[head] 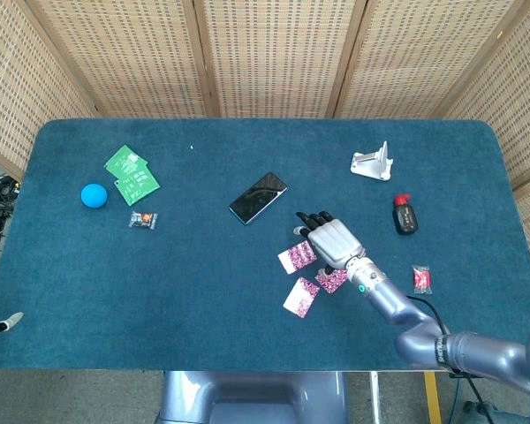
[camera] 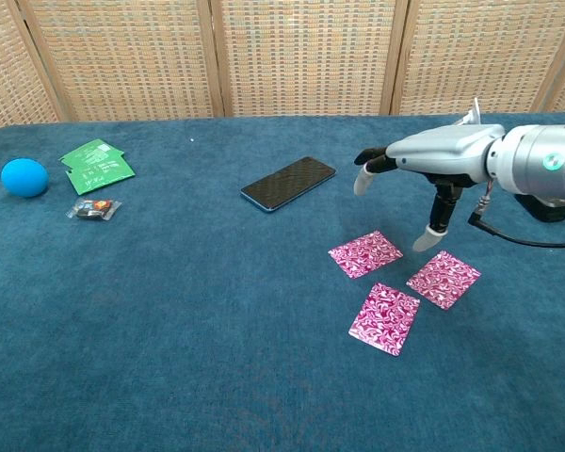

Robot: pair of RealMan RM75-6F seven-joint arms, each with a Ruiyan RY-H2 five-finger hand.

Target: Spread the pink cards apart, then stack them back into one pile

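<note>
My right hand has a smooth silver-grey shell with a soft sheen, like painted metal or plastic. The table wears matt, napped blue cloth. The three pink cards look like glossy printed paper. The phone is shiny dark glass. Behind stand woven cane screens in wooden frames.

No legible text, labels or numbers on anything.
</note>
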